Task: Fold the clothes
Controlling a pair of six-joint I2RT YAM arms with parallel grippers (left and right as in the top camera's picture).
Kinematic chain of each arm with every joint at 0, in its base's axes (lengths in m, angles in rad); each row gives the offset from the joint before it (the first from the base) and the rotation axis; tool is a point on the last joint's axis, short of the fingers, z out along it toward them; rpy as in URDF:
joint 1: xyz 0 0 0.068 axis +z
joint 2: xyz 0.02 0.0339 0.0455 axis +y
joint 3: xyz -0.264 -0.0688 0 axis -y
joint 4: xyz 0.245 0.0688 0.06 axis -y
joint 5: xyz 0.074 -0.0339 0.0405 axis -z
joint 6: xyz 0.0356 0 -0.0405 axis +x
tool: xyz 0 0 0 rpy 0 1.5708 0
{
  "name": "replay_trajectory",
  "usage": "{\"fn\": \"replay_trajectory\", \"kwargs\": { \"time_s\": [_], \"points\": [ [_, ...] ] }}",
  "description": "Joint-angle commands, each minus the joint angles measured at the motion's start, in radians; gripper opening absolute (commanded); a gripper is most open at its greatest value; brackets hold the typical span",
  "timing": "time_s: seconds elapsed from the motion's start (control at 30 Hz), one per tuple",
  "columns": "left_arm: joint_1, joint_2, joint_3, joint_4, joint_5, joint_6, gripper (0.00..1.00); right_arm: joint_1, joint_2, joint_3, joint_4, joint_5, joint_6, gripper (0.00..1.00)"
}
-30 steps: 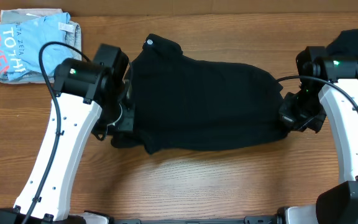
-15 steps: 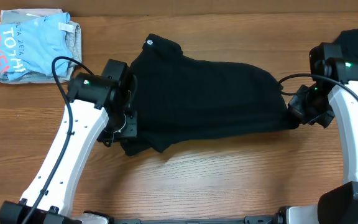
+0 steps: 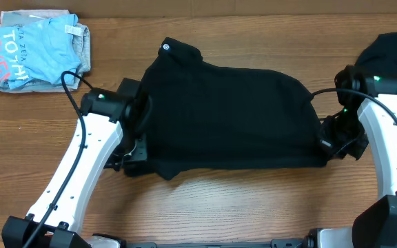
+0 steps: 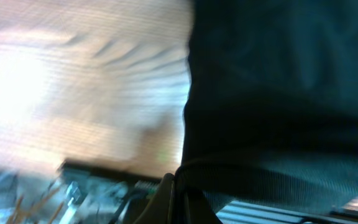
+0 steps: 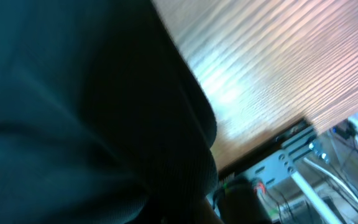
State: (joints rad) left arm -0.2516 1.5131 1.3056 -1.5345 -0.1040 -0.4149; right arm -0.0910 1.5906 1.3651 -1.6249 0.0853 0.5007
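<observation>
Now black T-shirt (image 3: 233, 114) taut btwn L tool (image 3: 134, 149) & R tool (image 3: 327, 146), both clamped on its edges.

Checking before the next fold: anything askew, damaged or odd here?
The black soft-fabric T-shirt lies lopsided on the wooden table: its far-left corner with the small white logo juts out, and its near-left edge bunches by the left gripper. The right gripper pinches the opposite end. No damage shows.
</observation>
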Motion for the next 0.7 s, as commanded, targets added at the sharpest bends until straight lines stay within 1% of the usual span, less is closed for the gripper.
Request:
{"fn": "replay_trajectory", "kwargs": {
  "time_s": [0.0,0.1,0.17,0.3,0.37,0.6,0.67],
  "points": [
    [0.038,-0.005,0.084,-0.030,-0.112,-0.072,0.04,0.000,-0.029,-0.012,0.007,-0.107,-0.056,0.04],
    [0.061,-0.005,0.133,-0.034,-0.105,-0.071,0.04,0.018,-0.029,-0.018,0.039,-0.125,-0.055,0.04],
    [0.062,-0.004,0.134,-0.014,-0.087,-0.069,0.04,0.031,-0.029,-0.023,0.069,-0.125,-0.053,0.04],
    [0.060,-0.002,0.116,0.069,0.044,0.013,0.04,0.036,-0.029,-0.038,0.140,-0.125,-0.051,0.05],
    [0.056,-0.002,0.100,0.100,0.086,0.026,0.04,0.036,-0.029,-0.039,0.146,-0.125,-0.051,0.06],
    [0.056,-0.002,0.034,0.164,0.092,0.027,0.04,0.036,-0.029,-0.040,0.169,-0.097,-0.047,0.06],
    [0.057,-0.002,0.023,0.183,0.076,0.026,0.04,0.036,-0.029,-0.040,0.171,-0.054,-0.012,0.06]
  ]
}}
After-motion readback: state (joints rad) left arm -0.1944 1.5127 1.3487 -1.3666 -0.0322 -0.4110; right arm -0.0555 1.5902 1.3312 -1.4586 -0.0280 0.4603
